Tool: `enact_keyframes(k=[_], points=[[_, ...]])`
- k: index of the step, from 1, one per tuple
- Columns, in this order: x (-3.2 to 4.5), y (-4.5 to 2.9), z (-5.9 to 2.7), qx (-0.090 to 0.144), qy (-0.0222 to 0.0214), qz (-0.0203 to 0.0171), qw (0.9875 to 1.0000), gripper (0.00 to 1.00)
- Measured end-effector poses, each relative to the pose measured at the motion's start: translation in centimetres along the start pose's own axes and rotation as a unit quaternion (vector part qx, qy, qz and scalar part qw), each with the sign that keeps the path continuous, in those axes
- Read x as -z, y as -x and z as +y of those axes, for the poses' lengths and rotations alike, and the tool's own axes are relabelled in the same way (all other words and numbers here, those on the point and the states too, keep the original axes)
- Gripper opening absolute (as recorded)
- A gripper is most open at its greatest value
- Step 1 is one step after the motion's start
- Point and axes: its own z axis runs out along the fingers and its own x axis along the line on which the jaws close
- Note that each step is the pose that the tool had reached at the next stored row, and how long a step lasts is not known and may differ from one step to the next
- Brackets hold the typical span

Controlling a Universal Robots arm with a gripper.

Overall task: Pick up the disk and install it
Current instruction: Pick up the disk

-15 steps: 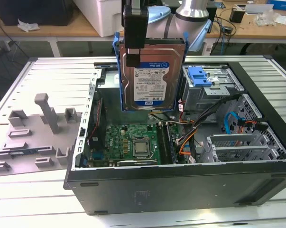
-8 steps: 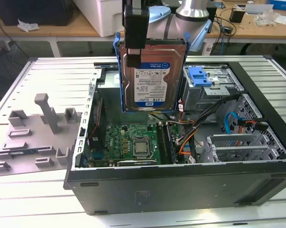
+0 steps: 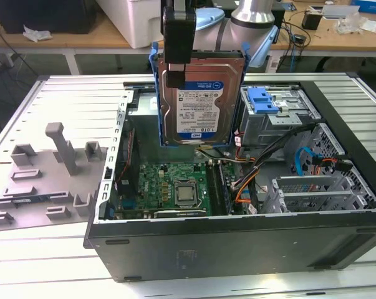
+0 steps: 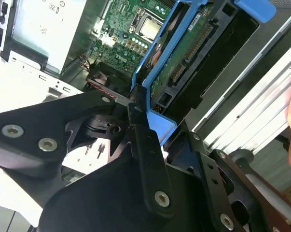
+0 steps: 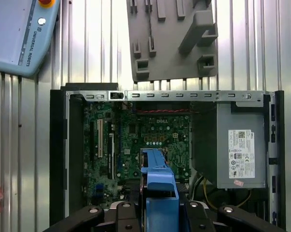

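In the exterior view, the disk (image 3: 197,103) is held upright over the open top of the computer case (image 3: 237,240), label side toward the camera. Its upper edge is clamped by the gripper (image 3: 177,68), whose fingers are clenched on the blue carrier. The disk's lower edge is seen against the case's interior above the motherboard (image 3: 175,187); whether it lies below the case's rim cannot be told. Open room is left inside the case beside the motherboard, while the case's corner toward the exterior view's right is crowded by a drive cage bearing a blue bracket (image 3: 262,99) and by cables. A grey fixture plate (image 3: 44,180) lies outside the case, just beside its wall. In the second wrist view, the disk (image 4: 181,53) is shown from its circuit-board side. Its carrier's near end is pinched between the black fingers (image 4: 135,113) of the gripper (image 4: 152,121), and the case's interior is seen beyond it. In the first wrist view, the disk (image 5: 157,174) is seen edge-on, centred between the 2 fingers (image 5: 123,212) and standing over the case's motherboard (image 5: 135,135). A grey power supply box (image 5: 237,145) fills 1 end of the case. A teach pendant (image 5: 20,34) lies outside the case, close to its corner.
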Motion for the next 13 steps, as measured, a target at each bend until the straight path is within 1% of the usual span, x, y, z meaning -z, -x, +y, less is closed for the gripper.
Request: enact_keyframes(k=[4,5,7,9,10,11,12,13], points=[[0.00,-0.91,0.00,0.000,0.0000,0.0000,1.0000,0.37],[0.00,-1.18,-0.01,0.000,0.0000,0.0000,1.0000,0.37],[0.00,-1.98,-0.02,0.000,0.0000,-0.0001,1.0000,0.37],[0.02,-2.39,-0.22,0.000,0.0000,0.0000,1.0000,0.37],[0.04,-2.50,-0.68,0.000,0.0000,0.0000,1.0000,0.37],[0.07,-2.62,-1.31,0.000,0.0001,0.0000,1.0000,0.37],[0.10,-2.80,-2.14,0.000,0.0003,0.0000,1.0000,0.37],[0.12,-2.88,-2.60,0.000,0.0004,0.0000,1.0000,0.37]])
